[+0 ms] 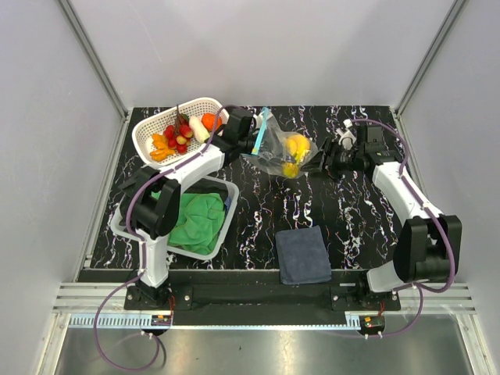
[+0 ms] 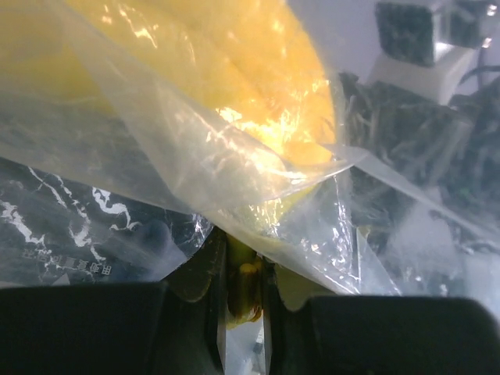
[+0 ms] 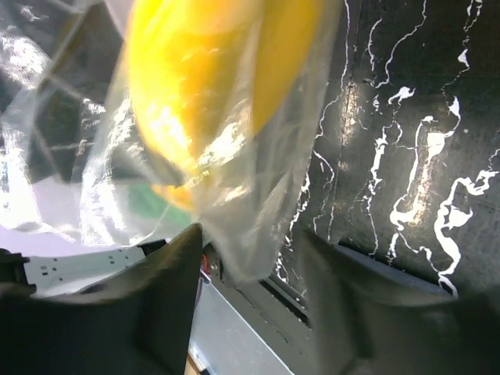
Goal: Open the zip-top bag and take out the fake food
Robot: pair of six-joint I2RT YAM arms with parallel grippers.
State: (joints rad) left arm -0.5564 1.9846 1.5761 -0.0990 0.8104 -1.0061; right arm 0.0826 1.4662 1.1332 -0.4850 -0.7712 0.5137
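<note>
The zip-top bag (image 1: 273, 155) hangs above the middle of the table, its teal zip strip (image 1: 262, 130) on the left. A yellow banana bunch (image 1: 295, 148) of fake food shows inside it. My left gripper (image 1: 254, 143) is shut on the banana's stem end. In the left wrist view the fingers (image 2: 244, 250) pinch the banana's brownish stem end. My right gripper (image 1: 317, 166) stands open at the bag's right side. In the right wrist view a corner of the bag (image 3: 258, 180) droops between its spread jaws (image 3: 254, 242), with the banana (image 3: 203, 70) above.
A white basket (image 1: 148, 129) at the back left holds several fake food pieces (image 1: 178, 134). A clear bin (image 1: 226, 219) with a green cloth (image 1: 195, 215) stands at the front left. A dark blue folded cloth (image 1: 303, 254) lies near the front edge.
</note>
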